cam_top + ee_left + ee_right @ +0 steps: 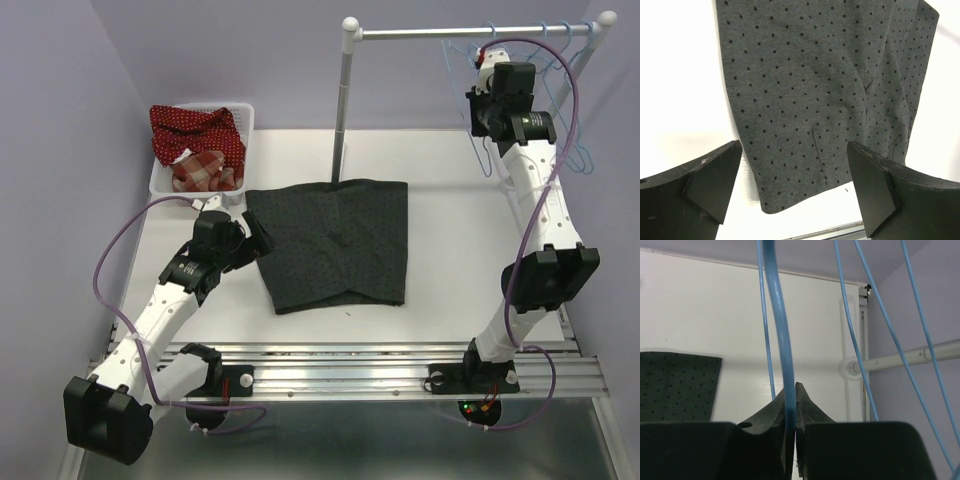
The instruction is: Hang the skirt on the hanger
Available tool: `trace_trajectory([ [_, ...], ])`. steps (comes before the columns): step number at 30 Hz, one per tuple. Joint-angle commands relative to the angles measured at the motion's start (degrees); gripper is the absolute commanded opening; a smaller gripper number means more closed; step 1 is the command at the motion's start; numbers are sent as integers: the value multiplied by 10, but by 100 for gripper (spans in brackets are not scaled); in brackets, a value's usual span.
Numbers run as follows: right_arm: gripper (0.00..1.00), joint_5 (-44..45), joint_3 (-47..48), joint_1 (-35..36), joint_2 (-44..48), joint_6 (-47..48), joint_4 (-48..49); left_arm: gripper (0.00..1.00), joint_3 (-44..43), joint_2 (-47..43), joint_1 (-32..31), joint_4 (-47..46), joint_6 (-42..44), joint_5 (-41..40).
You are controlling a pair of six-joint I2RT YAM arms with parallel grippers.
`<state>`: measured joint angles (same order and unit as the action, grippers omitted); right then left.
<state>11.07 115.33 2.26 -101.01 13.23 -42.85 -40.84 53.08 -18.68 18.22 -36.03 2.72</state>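
**Right arm has the hanger at the rail, skirt flat on the bench**

Skirt (335,245) first: I've got it lying flat in the middle of the bench (450,260). It is dark grey with tiny dots and spread out, with a few soft creases. Its far edge sits at the foot of the upright post (342,110). Nothing is holding it.

At the skirt's left edge is my left end effector (255,235). Its wrist view shows both fingers spread wide, with dotted cloth filling the gap between them and one skirt corner near the bottom. No fabric is pinched, and I can't tell whether the tips touch the cloth.

Now up to the far right corner, well apart from the skirt. The right arm is stretched up to the rail (470,33). From its wrist camera the right end effector (791,395) is closed, its two fingertips squeezed onto the thin blue wire of the hanger (781,340). The wire runs up out of the grip and curves off the top of the frame.

Spare hangers (880,340) hang just beside it, their blue wires crossing the same view in front of the white rail.

Far left on the bench stands a white basket (160,180), just beside the skirt's far left corner. It holds a red garment (195,130) with white dots and a plaid cloth (205,172).
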Motion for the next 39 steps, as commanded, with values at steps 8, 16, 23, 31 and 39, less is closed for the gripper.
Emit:
trace_trajectory([
  [8,1,-49,9,-2,70,-2,49,99,-5,-11,-3,-10,0,-2],
  [16,1,-68,-6,-2,101,0,80,99,-6,-14,-3,-1,-4,6],
  [23,1,-94,-14,-2,126,-19,60,99,0,-19,-2,15,-10,24],
  [31,1,-100,-98,-2,198,-34,58,99,12,-26,-5,91,-38,55],
  [39,1,-131,-172,-2,271,-79,22,99,58,-36,-25,115,-62,78],
])
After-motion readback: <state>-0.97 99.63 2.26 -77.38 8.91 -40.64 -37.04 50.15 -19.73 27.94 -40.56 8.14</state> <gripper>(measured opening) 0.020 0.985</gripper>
